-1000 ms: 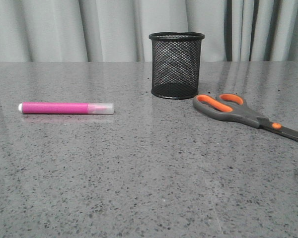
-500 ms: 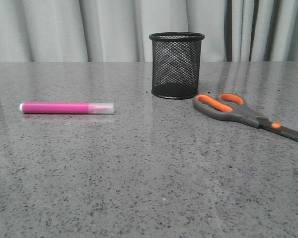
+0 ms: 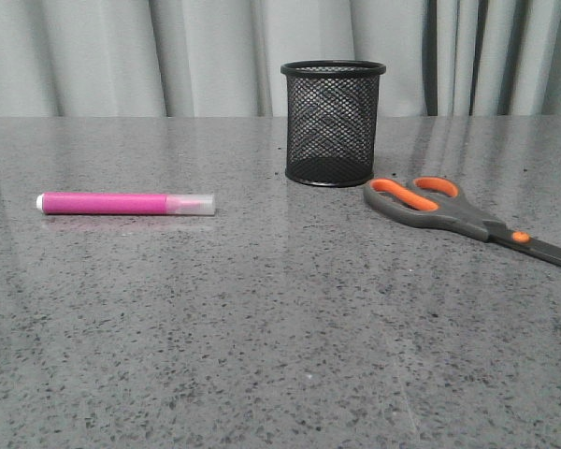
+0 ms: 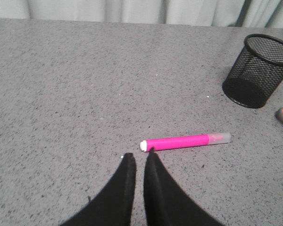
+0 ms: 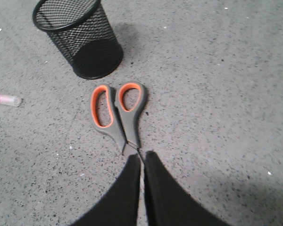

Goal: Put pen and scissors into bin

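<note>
Speckled grey stone-look table (image 3: 262, 355), pale pleated curtain (image 3: 93, 56) behind.

Small black cylindrical wire-mesh bin (image 3: 333, 123) upright toward the far side of the table, nothing visible inside through the mesh.

Short thick magenta-pink pen (image 3: 124, 203) with translucent clear cap flat on the table, well to the left of the bin – white end tip pointing left, cap toward the bin.

Dark grey scissors with orange-lined handles (image 3: 467, 220) flat just right of the bin's base, finger loops nearest the bin, blades running off toward the right edge (orange pivot screw visible).

Left gripper (image 4: 137, 154): black fingers nearly together with a thin gap, gripping nothing, tips well above the table – not touching the pen.

Right gripper (image 5: 142, 155): fingers likewise nearly together, over the scissors just past the handles; grasp unclear.
</note>
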